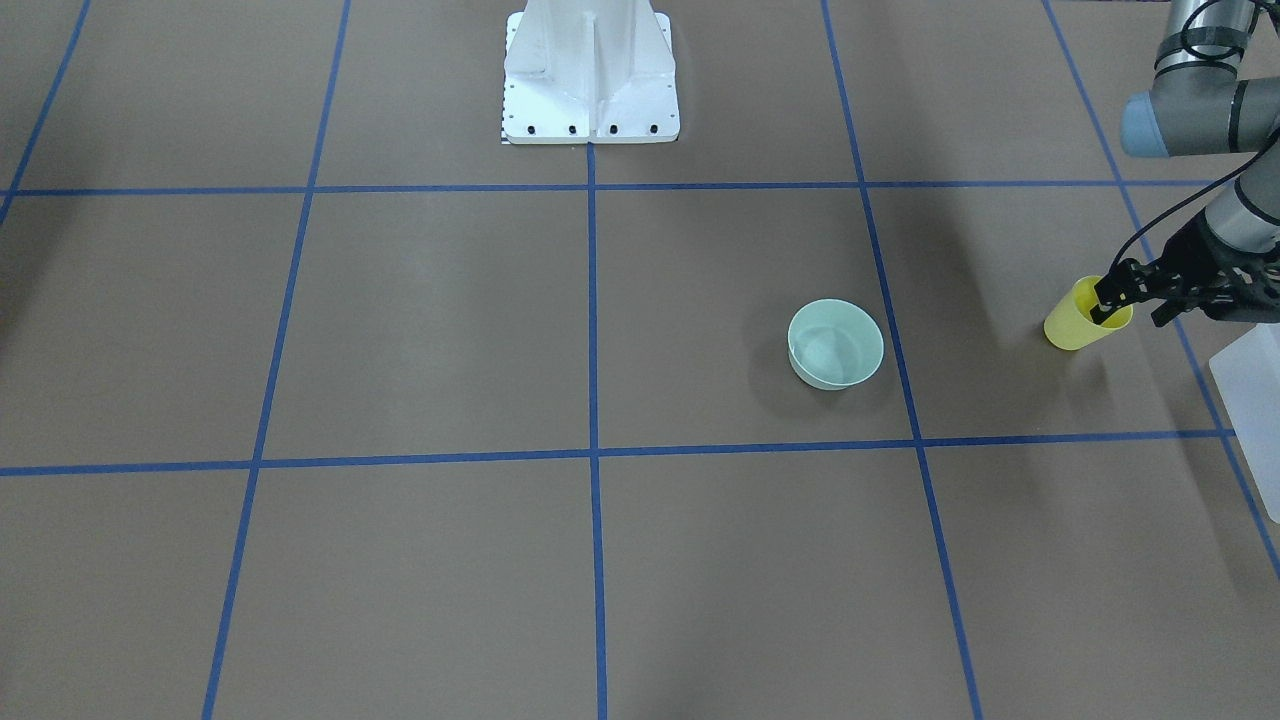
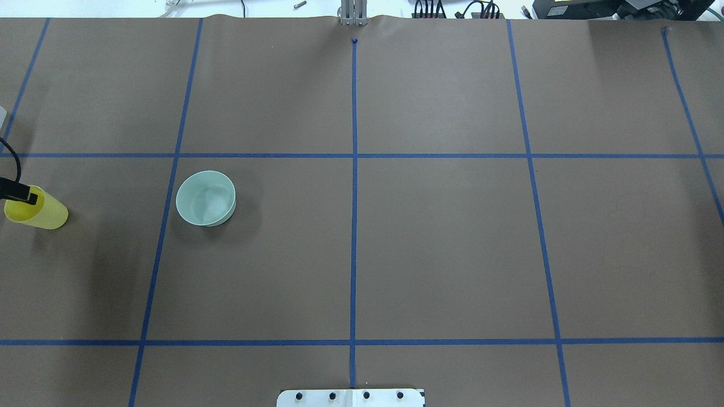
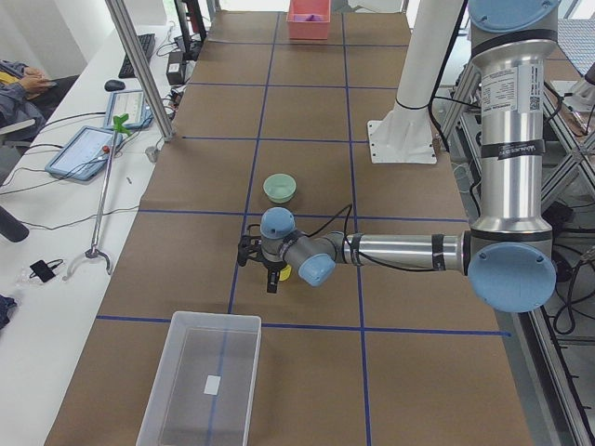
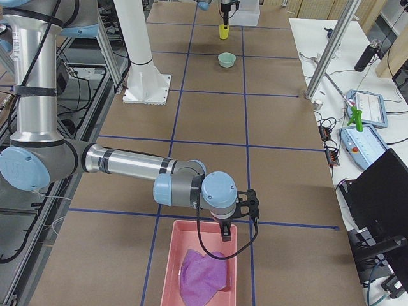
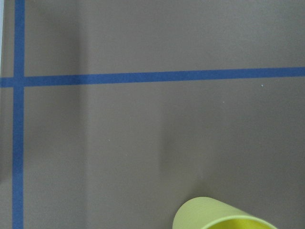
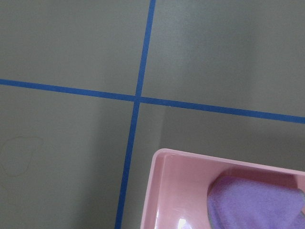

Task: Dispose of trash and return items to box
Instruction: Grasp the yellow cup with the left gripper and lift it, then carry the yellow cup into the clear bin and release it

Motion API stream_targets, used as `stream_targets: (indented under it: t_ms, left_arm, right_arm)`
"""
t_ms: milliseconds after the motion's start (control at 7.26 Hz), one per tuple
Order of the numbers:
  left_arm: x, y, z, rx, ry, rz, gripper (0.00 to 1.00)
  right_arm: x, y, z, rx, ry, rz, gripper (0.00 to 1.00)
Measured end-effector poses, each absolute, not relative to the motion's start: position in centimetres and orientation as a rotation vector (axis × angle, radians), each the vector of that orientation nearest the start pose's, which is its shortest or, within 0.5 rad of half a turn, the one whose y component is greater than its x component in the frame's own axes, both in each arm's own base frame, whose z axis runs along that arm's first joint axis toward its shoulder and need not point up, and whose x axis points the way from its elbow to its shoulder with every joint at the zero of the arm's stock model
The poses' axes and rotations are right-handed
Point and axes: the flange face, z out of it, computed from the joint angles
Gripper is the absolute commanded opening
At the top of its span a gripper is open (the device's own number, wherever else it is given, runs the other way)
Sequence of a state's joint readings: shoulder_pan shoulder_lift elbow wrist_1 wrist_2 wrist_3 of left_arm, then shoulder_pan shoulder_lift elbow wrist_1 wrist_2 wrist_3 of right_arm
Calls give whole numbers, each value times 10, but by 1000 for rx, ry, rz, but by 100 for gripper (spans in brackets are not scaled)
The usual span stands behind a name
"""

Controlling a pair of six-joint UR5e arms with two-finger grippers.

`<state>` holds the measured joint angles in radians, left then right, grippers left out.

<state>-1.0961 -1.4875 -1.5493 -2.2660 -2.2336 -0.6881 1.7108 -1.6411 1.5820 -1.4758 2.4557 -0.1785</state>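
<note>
The mint-green bowl (image 1: 835,343) stands upright and empty on the brown table; it also shows in the overhead view (image 2: 206,198). My left gripper (image 1: 1110,305) is open at the rim of the yellow cup (image 1: 1075,322), one finger inside it, and the cup stands upright on the table. The cup shows at the overhead view's left edge (image 2: 42,213) and its rim in the left wrist view (image 5: 214,217). The translucent box (image 3: 209,381) stands empty close beyond the cup. My right gripper (image 4: 237,223) hangs over a pink tray; it is open.
The pink tray (image 4: 185,242) at the table's right end holds a purple cloth (image 4: 204,274); both show in the right wrist view, tray (image 6: 157,191) and cloth (image 6: 252,205). The white robot base (image 1: 590,90) stands at the table's middle edge. Blue tape lines grid the brown table.
</note>
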Motion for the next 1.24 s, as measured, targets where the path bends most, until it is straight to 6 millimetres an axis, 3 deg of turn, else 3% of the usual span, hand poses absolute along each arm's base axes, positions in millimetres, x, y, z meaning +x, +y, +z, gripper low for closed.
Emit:
stream_targets:
  t_ms: [413, 688, 964, 1239]
  left_arm:
    - [160, -461, 629, 121, 875, -25, 0]
    - [164, -463, 604, 48, 984, -25, 0]
    - [130, -488, 569, -1, 1114, -87, 0]
    - [76, -508, 579, 63, 1094, -62, 0]
  right_arm:
    - [105, -450, 641, 175, -873, -33, 100]
    - [88, -451, 604, 181, -884, -3, 100]
    - [54, -452, 558, 161, -904, 43, 100]
    - [30, -452, 532, 144, -917, 60, 100]
